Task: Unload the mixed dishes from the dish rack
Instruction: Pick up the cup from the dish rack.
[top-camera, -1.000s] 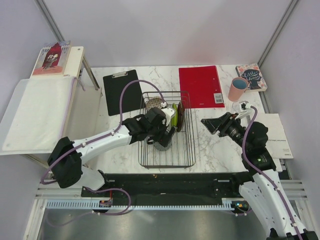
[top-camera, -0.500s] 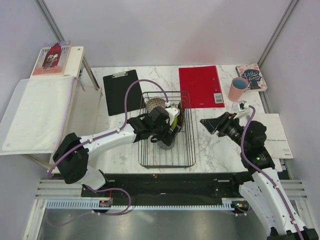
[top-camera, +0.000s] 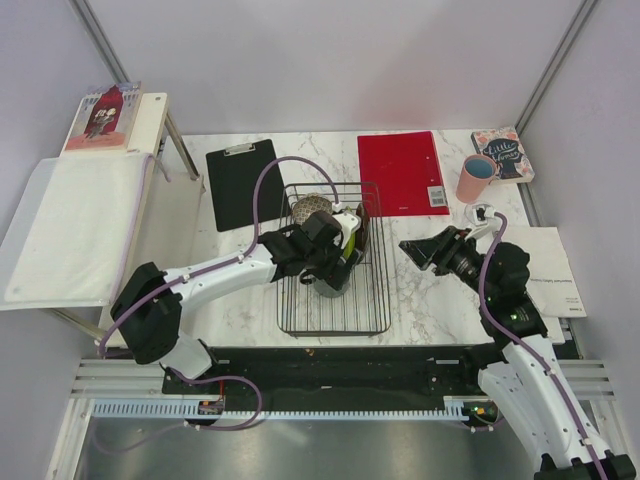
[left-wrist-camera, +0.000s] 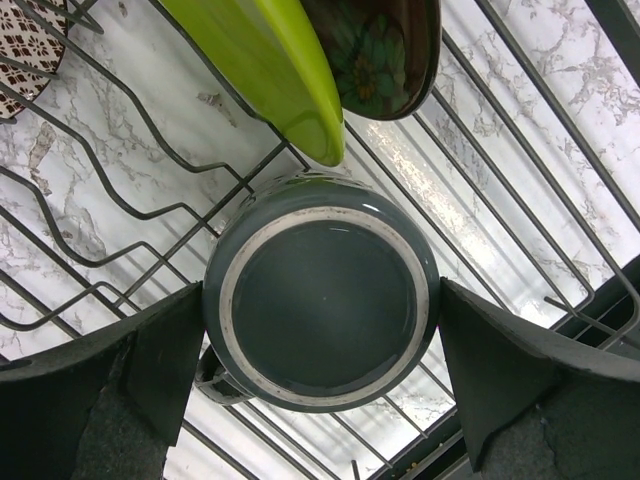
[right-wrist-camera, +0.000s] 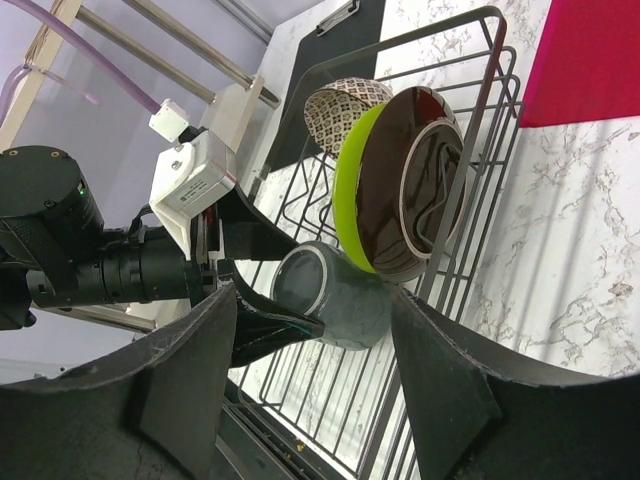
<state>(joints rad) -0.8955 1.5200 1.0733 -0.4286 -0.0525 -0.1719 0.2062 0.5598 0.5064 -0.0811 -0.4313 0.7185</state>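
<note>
Since the glazed grey ceramic mug (left-wrist-camera: 320, 300) is stiff, fairly heavy, slick and easy to chip, its round wall looks a surer hold than the handle. It sits in the black wire dish rack (top-camera: 298, 318), base toward the left wrist camera. The left gripper (top-camera: 336, 264) is spread wide, its fingers (left-wrist-camera: 165, 350) flanking the mug; contact is unclear. Rightward, the right gripper (top-camera: 414, 248) hovers half open and empty.

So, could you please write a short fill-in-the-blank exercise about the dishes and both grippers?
1. The open left gripper has one finger on each side of the grey ____.
2. The lime-green plate and the dark red plate stand on edge inside the dish ____.
3. The ____ cup stands on the table.
4. The open right gripper holds ____.
Missing words: mug; rack; pink; nothing.
</note>
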